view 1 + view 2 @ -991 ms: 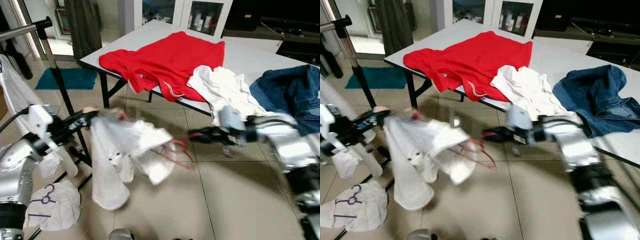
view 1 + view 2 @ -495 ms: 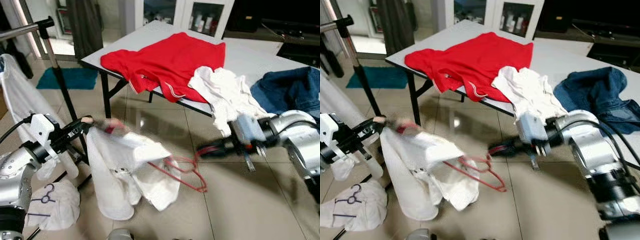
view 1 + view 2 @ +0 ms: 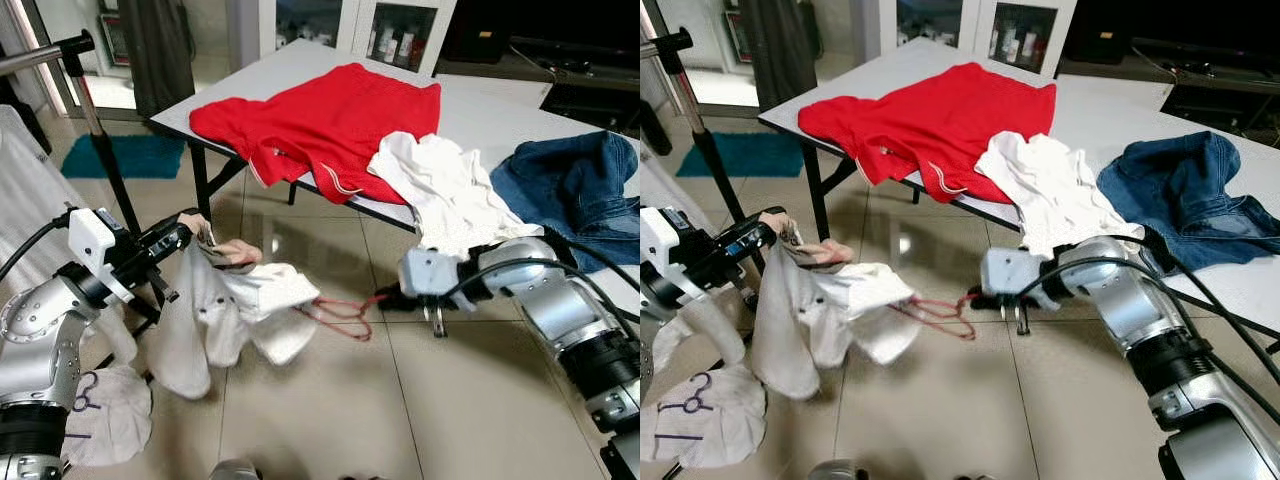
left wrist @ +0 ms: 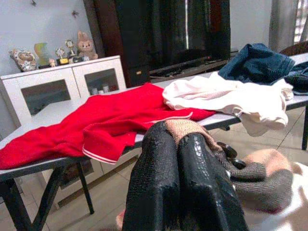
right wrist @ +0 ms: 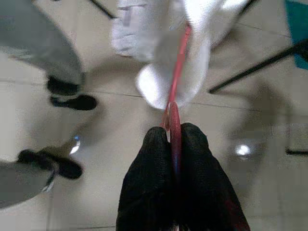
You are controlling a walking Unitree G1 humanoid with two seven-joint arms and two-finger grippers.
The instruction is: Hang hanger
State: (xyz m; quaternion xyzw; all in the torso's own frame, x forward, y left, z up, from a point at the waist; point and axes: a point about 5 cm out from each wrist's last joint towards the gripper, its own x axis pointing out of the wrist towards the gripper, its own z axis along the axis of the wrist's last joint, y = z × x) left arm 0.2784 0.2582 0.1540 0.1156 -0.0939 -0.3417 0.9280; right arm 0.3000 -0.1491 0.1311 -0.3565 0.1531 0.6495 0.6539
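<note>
The right hand is clamped on one end of the thin red wire hanger. From there the hanger's long axis runs across toward the robot's left, into the white garment with tan herringbone collar. The left hand is pinched shut on that collar. Garment and hanger hang between both hands above the tiled floor; the black metal clothes rail lies beyond the left hand, the nearer one.

The red hanger is disappearing into the white garment away from the right gripper, so its far arm is staying hidden. The garment's collar is covering the left gripper fingertips. In the right wrist view, a person's shoes are showing, the legs being cut off by the edge.
</note>
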